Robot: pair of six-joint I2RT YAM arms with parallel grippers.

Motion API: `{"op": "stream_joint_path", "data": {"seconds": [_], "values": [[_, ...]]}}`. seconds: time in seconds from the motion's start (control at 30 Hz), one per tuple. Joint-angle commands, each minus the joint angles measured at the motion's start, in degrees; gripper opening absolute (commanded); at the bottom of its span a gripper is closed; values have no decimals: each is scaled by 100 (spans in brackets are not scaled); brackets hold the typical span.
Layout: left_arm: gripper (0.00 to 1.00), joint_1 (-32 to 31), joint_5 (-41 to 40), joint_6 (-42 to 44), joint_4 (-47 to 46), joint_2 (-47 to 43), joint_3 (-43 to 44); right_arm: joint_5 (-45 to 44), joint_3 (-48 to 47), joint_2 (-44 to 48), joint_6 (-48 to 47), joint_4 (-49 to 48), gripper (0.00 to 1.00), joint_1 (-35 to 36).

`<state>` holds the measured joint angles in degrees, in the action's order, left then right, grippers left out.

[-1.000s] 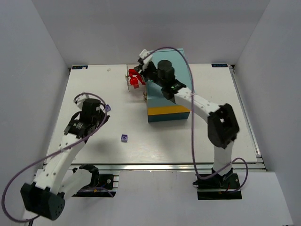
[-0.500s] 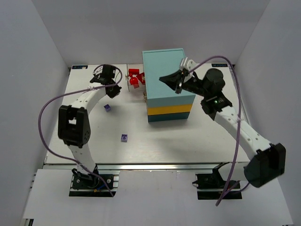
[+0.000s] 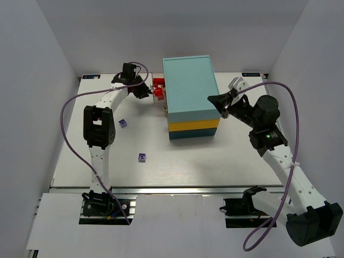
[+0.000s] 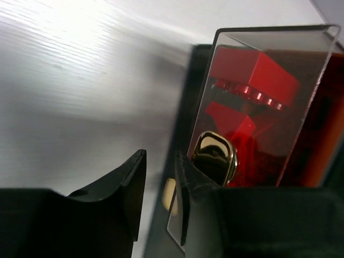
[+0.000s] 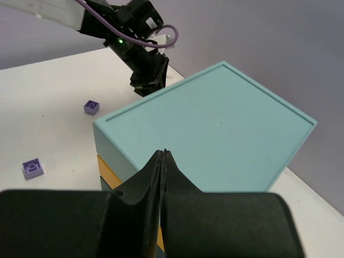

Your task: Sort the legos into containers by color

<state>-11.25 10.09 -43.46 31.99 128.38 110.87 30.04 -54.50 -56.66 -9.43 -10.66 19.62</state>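
The teal and yellow cabinet (image 3: 189,88) stands mid-table. A clear drawer (image 3: 158,90) holding red legos (image 4: 252,78) sticks out a little from its left side. My left gripper (image 3: 145,90) is right at that drawer's front. In the left wrist view its jaws (image 4: 159,180) stand narrowly apart, with the right finger against the clear front beside the gold handle (image 4: 215,156). My right gripper (image 3: 216,102) is shut and empty, just over the cabinet's right edge (image 5: 163,153). Two purple legos (image 3: 123,123) (image 3: 141,157) lie on the table to the left.
The purple legos also show in the right wrist view (image 5: 92,107) (image 5: 33,167). White walls surround the table on three sides. The left arm (image 5: 137,51) reaches across the far left of the table toward the cabinet.
My left gripper has moved right to the red drawer's front, and the drawer sits further into the cabinet. My right arm has pulled back right, to the cabinet's right edge.
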Motion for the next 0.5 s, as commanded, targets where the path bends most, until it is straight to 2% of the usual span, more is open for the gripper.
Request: {"op": "stream_joint_path", "data": {"seconds": [0.0,0.07,0.17,0.47], "values": [[40,-80,1177,92,-623,-243,58,-209,97,15,73,90,0,-142],[53,-80,1328,101,-632,-234,-4,-183,124,15,117,90,0,-195],[59,-80,1583,101,-808,-278,-266,-148,124,-20,143,90,0,-283],[63,-80,2339,75,-1326,-375,-760,-165,27,-187,214,160,0,-485]]}}
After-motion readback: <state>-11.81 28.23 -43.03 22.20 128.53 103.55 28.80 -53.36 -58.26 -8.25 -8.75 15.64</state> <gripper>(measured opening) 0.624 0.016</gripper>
